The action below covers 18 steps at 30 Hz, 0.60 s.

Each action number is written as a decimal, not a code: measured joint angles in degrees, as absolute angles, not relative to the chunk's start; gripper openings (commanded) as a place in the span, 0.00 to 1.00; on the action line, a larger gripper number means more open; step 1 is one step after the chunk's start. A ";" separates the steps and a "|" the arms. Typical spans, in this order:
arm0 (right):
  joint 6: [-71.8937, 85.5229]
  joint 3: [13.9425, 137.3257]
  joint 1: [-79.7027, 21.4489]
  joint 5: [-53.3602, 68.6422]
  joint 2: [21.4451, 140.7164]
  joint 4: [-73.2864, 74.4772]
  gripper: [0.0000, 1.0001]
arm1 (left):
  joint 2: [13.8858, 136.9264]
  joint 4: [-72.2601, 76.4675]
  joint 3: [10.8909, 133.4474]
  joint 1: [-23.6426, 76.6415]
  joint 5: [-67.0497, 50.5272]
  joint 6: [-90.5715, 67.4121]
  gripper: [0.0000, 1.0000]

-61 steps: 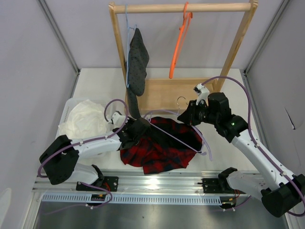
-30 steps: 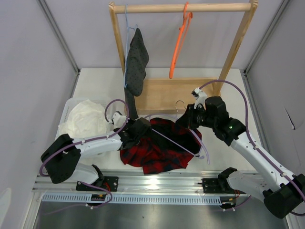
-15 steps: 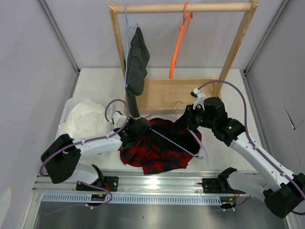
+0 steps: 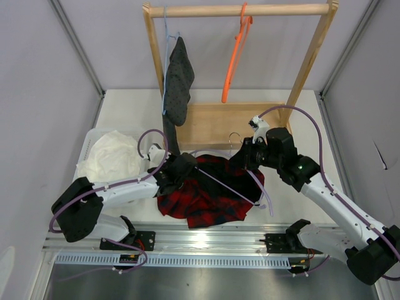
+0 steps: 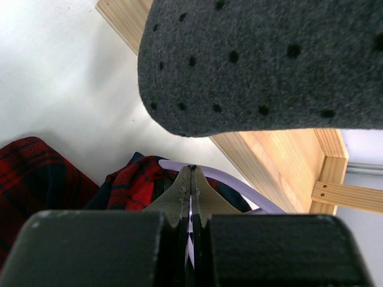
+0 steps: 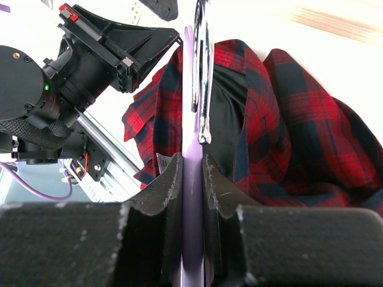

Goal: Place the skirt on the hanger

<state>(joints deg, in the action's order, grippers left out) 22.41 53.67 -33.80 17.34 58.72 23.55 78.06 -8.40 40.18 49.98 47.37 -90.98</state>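
The hanger [image 4: 229,186] lies across the skirt [image 4: 206,203]. My right claw [image 6: 192,164] pinches it beside the hook, and my left claw [image 5: 190,171] is closed on the skirt's edge. Both my arms are stretched low over the skirt.

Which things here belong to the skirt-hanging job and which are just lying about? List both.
In the job:
skirt
lilac hanger
left tool, shut on the skirt's edge
right tool, shut on the lilac hanger

Lying about:
grey dotted garment
orange hanger
light blue hanger
white cloth
wooden rack
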 measured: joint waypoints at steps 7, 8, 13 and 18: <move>22.39 53.67 -33.91 17.37 58.72 23.40 0.00 | 77.93 -8.40 40.18 49.98 47.37 -90.98 0.00; 22.39 53.67 -33.93 17.37 58.72 23.40 0.00 | 77.93 -8.40 40.18 49.98 47.37 -90.98 0.00; 22.35 53.67 -34.00 17.34 58.72 23.42 0.00 | 77.97 -8.45 40.18 49.98 47.40 -91.00 0.00; 22.24 53.67 -34.02 17.37 58.65 23.46 0.00 | 78.11 -8.99 40.18 49.98 47.51 -91.64 0.00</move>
<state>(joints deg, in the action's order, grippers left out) 22.24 53.67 -34.02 17.37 58.65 23.46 78.11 -8.99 40.18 49.98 47.51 -91.64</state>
